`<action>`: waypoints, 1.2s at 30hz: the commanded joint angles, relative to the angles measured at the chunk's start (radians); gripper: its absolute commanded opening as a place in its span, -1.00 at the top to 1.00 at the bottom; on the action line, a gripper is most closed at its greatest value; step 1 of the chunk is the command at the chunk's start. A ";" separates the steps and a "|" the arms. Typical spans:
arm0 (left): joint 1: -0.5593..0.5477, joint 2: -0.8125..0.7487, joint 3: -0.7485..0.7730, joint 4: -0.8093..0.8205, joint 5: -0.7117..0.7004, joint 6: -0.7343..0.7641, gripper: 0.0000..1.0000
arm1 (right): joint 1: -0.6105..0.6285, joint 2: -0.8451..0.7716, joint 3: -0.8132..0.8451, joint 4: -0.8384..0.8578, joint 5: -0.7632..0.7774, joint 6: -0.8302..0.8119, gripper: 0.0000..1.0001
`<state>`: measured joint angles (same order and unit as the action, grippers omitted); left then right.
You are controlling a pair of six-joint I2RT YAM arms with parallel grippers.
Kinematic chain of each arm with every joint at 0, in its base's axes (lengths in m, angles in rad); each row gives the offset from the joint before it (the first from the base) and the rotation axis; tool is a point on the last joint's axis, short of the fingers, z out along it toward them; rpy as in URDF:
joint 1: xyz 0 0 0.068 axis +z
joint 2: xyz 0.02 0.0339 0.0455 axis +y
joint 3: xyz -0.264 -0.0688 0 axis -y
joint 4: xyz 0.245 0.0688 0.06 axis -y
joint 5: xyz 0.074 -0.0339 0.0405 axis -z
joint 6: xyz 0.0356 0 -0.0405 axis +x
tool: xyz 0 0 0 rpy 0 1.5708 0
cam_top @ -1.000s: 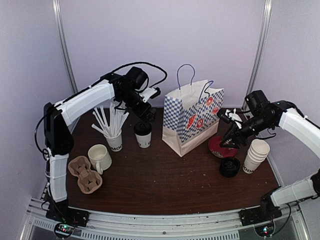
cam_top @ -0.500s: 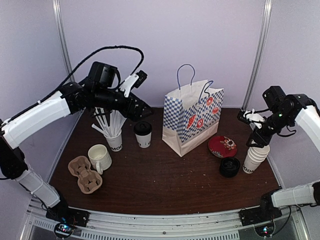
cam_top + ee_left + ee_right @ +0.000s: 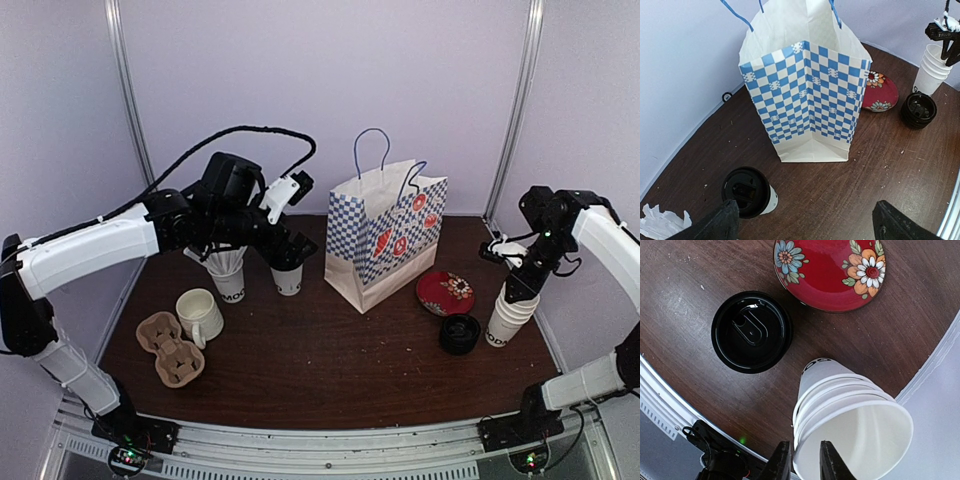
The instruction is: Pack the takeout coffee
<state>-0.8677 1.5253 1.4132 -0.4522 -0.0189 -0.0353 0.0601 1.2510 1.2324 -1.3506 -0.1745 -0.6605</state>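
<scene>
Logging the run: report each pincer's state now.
Left pincer: open, holding nothing.
Right pincer: astride the rim of the top paper cup; grip cannot be told.

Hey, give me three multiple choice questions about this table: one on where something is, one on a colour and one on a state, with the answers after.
1. Where does the lidded coffee cup stand relative to the checked bag?
A. Inside it
B. On the table beside it
C. Tipped over behind it

2. What colour is the flowered plate?
A. Blue
B. Red
C. Green

3. How does the left gripper stand?
A. Shut on the cup's lid
B. Shut and empty
C. Wide open, gripping nothing

Answers:
1 B: the left wrist view shows it upright on the table, outside the bag.
2 B: its face is red under the flowers.
3 C: its fingers sit far apart at the edges of the left wrist view.
</scene>
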 commanded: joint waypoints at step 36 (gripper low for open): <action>-0.050 0.062 0.049 -0.007 -0.024 0.112 -0.90 | -0.139 0.086 0.188 -0.006 -0.065 -0.025 1.00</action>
<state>-0.9112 1.5723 1.4376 -0.4728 -0.0391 0.0628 -0.0589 1.3308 1.3659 -1.3636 -0.1787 -0.6949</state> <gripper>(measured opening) 0.947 0.013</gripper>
